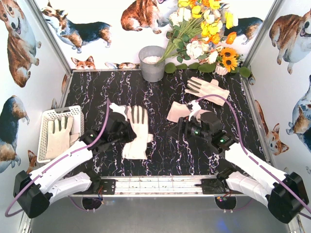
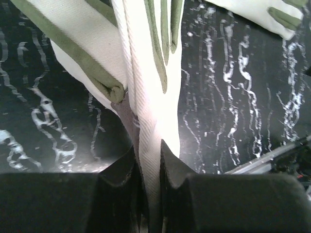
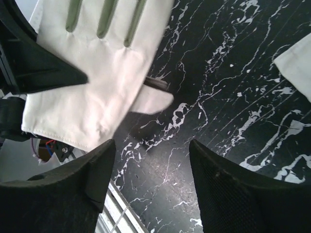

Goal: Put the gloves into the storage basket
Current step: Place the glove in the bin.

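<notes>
My left gripper point(image 1: 121, 128) is shut on the side edge of a cream-white glove point(image 1: 137, 133) near the middle of the table. In the left wrist view the glove point(image 2: 150, 92) runs up from between the closed jaws point(image 2: 148, 155), its grey-olive strips showing. My right gripper point(image 1: 182, 128) stands open just right of that glove, over bare table. In the right wrist view the same glove point(image 3: 97, 87) lies up and left of the open gripper point(image 3: 151, 145). The white storage basket point(image 1: 62, 109) at the left edge holds one glove point(image 1: 59, 136). Two more gloves point(image 1: 206, 90) point(image 1: 181, 111) lie back right.
A grey metal bucket point(image 1: 152, 63) stands at the back centre beside a bunch of flowers point(image 1: 204, 29). A metal rail point(image 1: 160, 184) runs along the near edge between the arm bases. Corgi-print walls close in the sides and back.
</notes>
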Motion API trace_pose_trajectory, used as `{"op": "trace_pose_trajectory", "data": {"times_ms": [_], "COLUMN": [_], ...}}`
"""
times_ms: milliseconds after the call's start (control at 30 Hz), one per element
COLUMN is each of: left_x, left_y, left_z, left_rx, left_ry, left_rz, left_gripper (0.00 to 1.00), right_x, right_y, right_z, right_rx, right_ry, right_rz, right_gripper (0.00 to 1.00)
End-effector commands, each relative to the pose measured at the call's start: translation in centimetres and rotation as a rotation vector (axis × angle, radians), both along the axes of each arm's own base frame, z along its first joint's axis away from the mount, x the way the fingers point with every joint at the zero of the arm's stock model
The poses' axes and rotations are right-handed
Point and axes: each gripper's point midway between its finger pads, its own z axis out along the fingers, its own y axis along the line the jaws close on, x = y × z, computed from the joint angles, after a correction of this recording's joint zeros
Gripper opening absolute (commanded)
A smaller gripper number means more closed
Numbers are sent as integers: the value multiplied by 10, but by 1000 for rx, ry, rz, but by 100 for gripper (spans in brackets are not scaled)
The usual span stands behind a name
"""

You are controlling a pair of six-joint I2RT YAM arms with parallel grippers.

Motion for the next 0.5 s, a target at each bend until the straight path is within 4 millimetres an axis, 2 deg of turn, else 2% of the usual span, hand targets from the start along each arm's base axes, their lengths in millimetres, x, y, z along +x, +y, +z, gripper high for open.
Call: {"op": "trace_pose_trajectory", "data": {"times_ms": [0, 300, 467], "left_x": [4, 4, 7], "left_y": [32, 97, 148], "left_z": [14, 21, 23], "left_rx": [71, 115, 152], "left_ry": [20, 181, 230], "left_rz": [53, 146, 262], "left_gripper": [0, 0, 0], "right_x": [4, -2, -2], "right_y": [-13, -21, -25], "right_z": [7, 1, 1], "right_rx": [-36, -58, -72], "right_ry": [-79, -86, -102], "right_rz": [-43, -61, -66], "right_gripper": [67, 68, 68]}}
